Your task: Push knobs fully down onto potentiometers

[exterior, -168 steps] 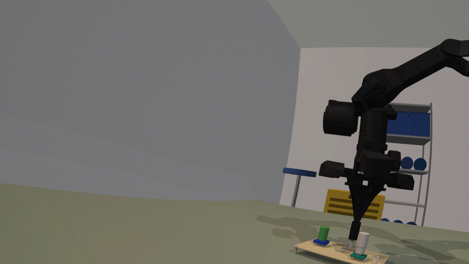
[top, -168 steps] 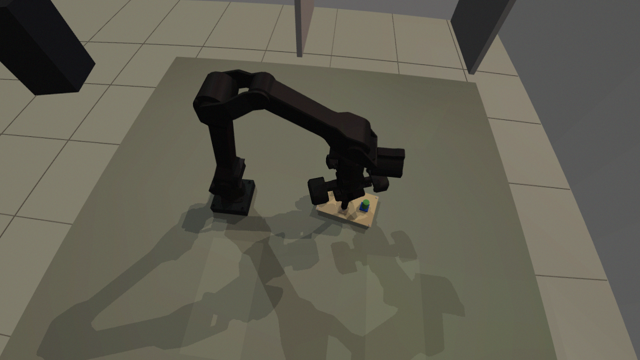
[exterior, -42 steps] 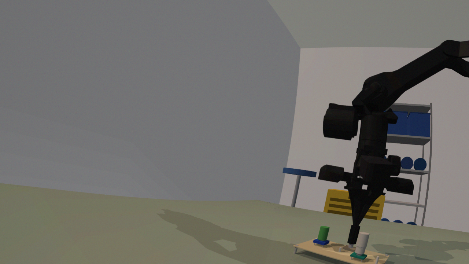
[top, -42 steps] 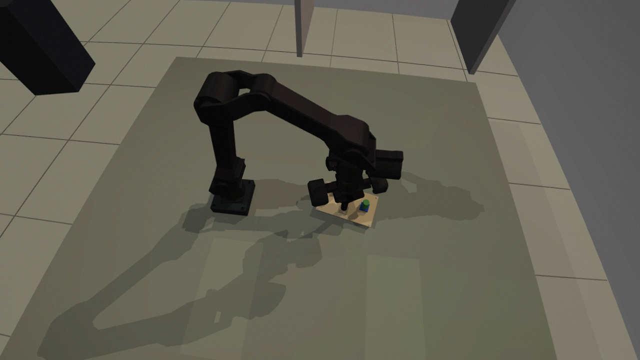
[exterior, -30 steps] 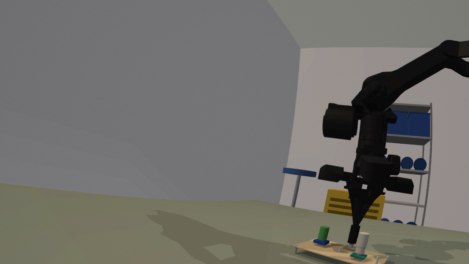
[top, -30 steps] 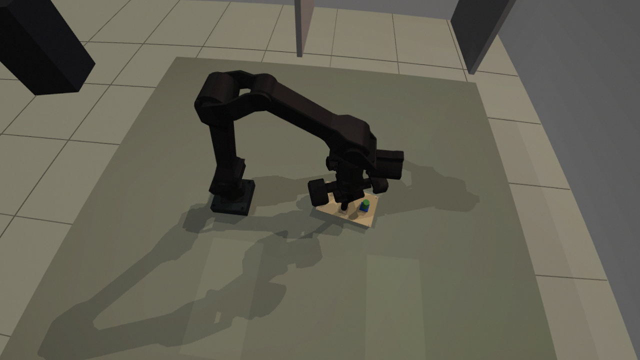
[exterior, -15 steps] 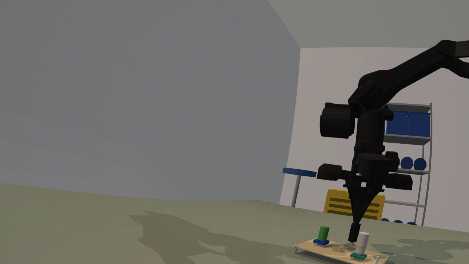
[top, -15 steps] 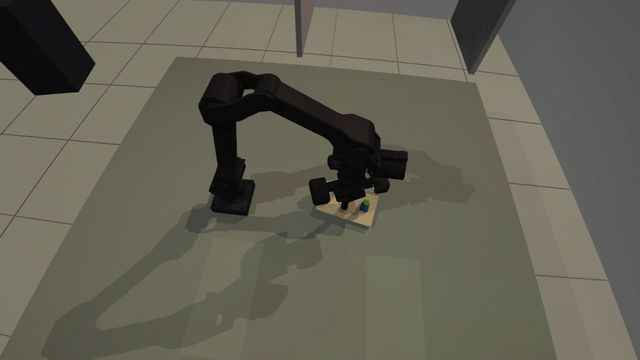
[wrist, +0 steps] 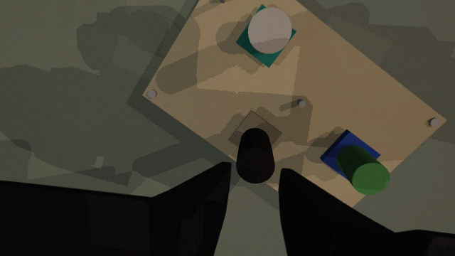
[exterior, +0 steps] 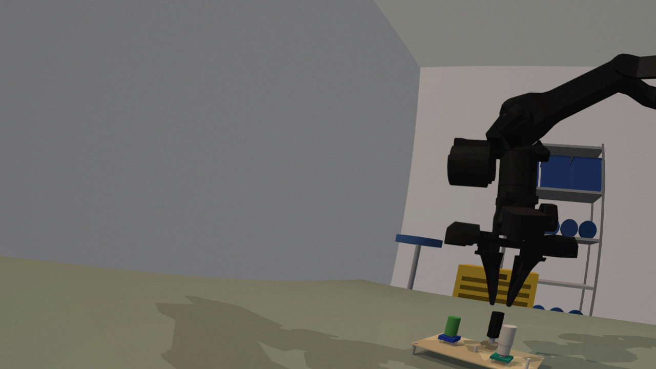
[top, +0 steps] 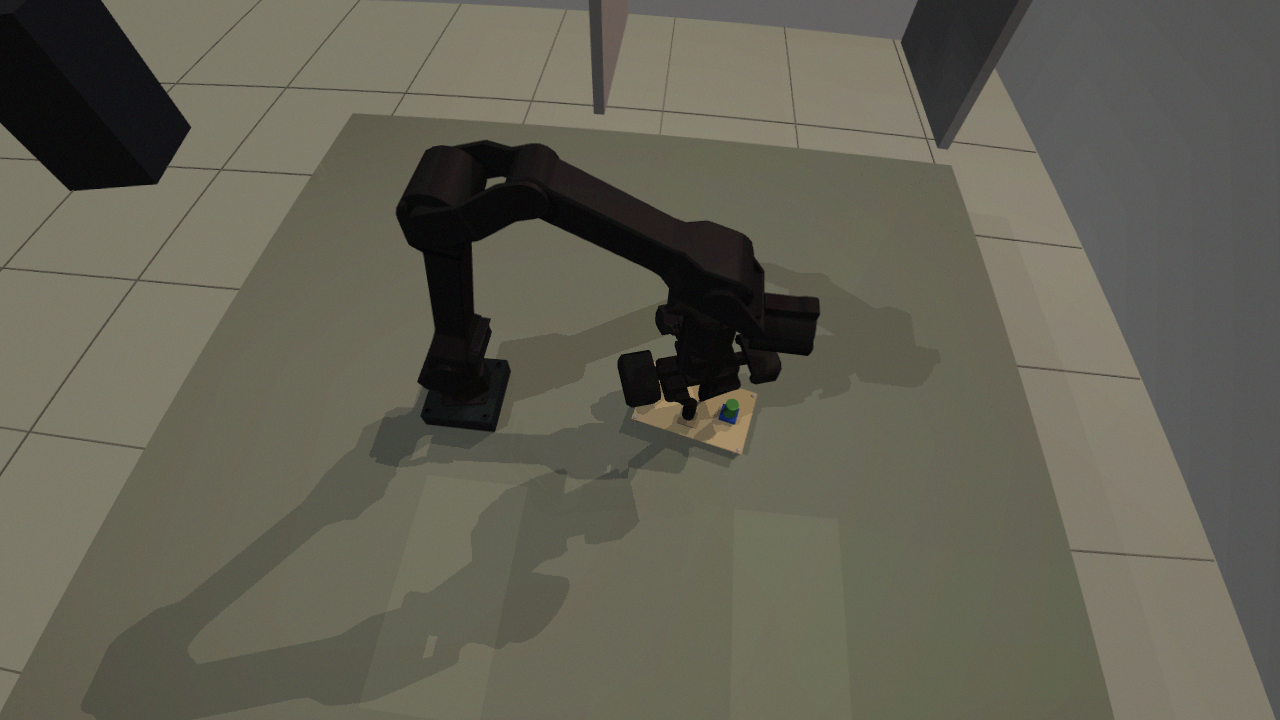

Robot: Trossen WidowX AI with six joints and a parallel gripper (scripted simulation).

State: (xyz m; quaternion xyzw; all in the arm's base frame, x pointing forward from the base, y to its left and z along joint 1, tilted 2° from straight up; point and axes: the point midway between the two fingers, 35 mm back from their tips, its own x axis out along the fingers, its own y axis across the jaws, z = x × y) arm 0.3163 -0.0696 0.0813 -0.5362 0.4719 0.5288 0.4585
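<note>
The tan circuit board (top: 735,441) (exterior: 464,350) (wrist: 355,89) stands on short legs. My gripper (exterior: 500,304) (wrist: 254,175) is partly open and empty, its fingertips a little above the black knob (top: 689,408) (exterior: 495,324) (wrist: 255,166). A pale piece of shaft shows between that knob and its brown potentiometer (wrist: 244,130). The white knob (exterior: 507,334) (wrist: 269,30) stands over the teal potentiometer (exterior: 501,356) (wrist: 269,61), with a narrower pale section below it. The green knob (top: 732,407) (exterior: 452,326) (wrist: 370,178) sits close against the blue potentiometer (exterior: 449,338) (wrist: 355,141). In the top view, the arm hides the white knob.
A small pale post (wrist: 302,103) rises from the board between the potentiometers. The green knob stands to the right of the gripper in the wrist view, the white knob at the top. The arm's base (top: 465,407) is left of the board in the top view.
</note>
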